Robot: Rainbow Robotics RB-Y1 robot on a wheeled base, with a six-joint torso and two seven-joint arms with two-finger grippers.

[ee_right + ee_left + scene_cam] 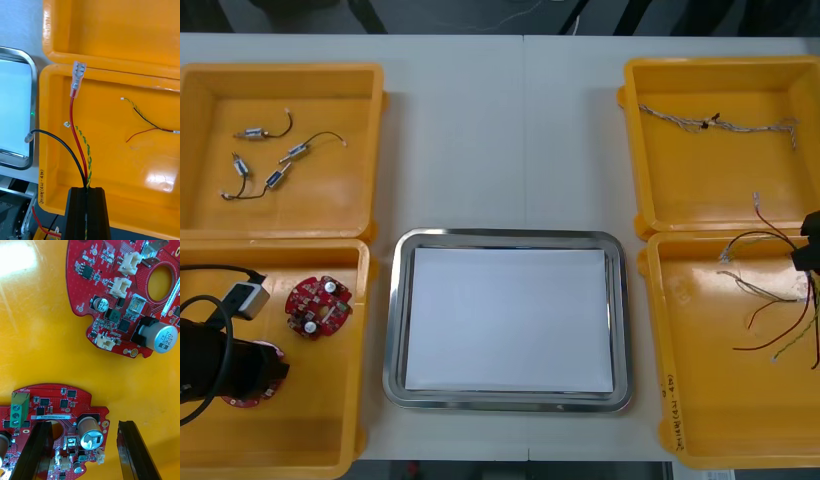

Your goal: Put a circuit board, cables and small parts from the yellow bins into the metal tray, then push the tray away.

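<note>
Two black fingers of the left claw (84, 424) stand wide apart, low over a round red circuit board (56, 407) in the near left yellow bin (320, 420). One finger is over the board and one is just past its edge, so I think the claw is about to pinch it, but it has not closed. A second board (318, 305) lies close by in that bin.

The right claw (88, 189) is shut tight on a bunch of cables (84, 170) (one red, one black, one twisted yellow and green) over the near right bin (700, 400). Some more cables (760, 292) lie loose there.

The metal tray (392, 340) sits in the middle of the bench (480, 130), white inside, with nothing in it. So the job is only just starting. A board, the cables and the small metal parts (295, 152) in the far left bin (210, 200) all need to go in, and then the tray needs a push.
</note>
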